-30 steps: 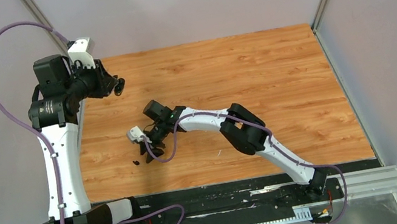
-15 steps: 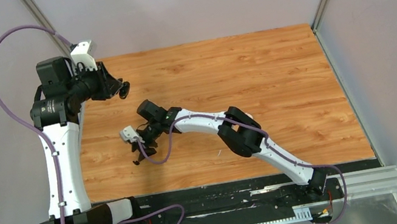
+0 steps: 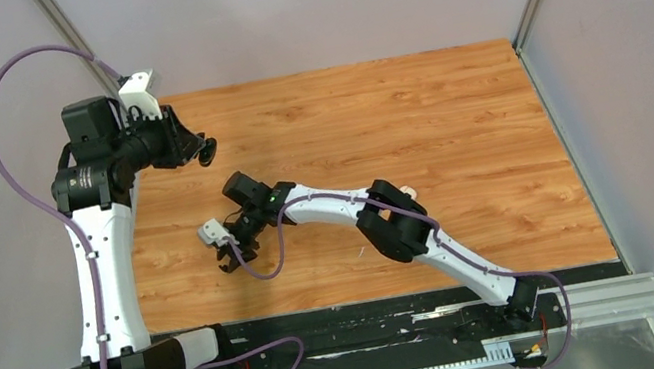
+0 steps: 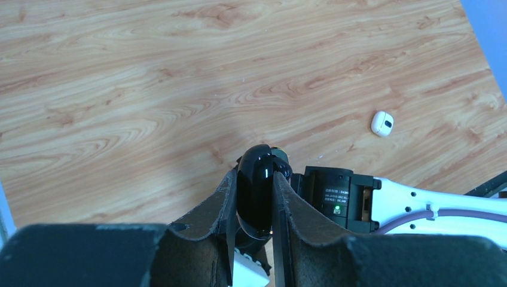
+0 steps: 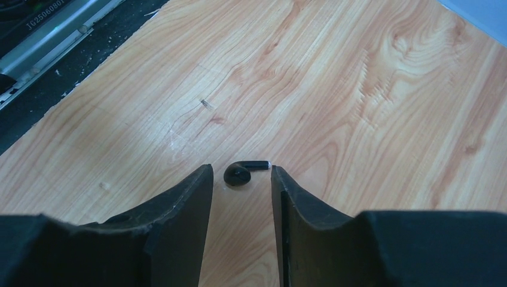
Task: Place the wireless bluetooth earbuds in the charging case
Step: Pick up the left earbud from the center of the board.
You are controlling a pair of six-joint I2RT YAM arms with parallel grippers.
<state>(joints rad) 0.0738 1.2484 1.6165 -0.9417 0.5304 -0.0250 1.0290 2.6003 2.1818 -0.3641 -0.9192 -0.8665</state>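
Observation:
My left gripper [image 3: 203,148] is shut on a glossy black charging case [image 3: 209,148], held above the table's far left. In the left wrist view the case [image 4: 257,182] sits upright between my fingers [image 4: 218,206]. My right gripper [image 3: 233,259] is open and low over the table at the front left. In the right wrist view a black earbud [image 5: 241,172] with a short stem lies on the wood just beyond and between the two fingertips. A white earbud [image 4: 381,123] case lies alone on the wood; it also shows in the top view [image 3: 408,193] beside the right arm's elbow.
The wooden table [image 3: 454,121] ends in a black strip and metal rail at the front [image 3: 378,323]. Grey walls stand on the left, back and right. The right arm's wrist [image 4: 335,194] lies just below my left gripper.
My right gripper has moved left and nearer the table's front edge, so it now stands over the black earbud. My left gripper with the case has shifted slightly right.

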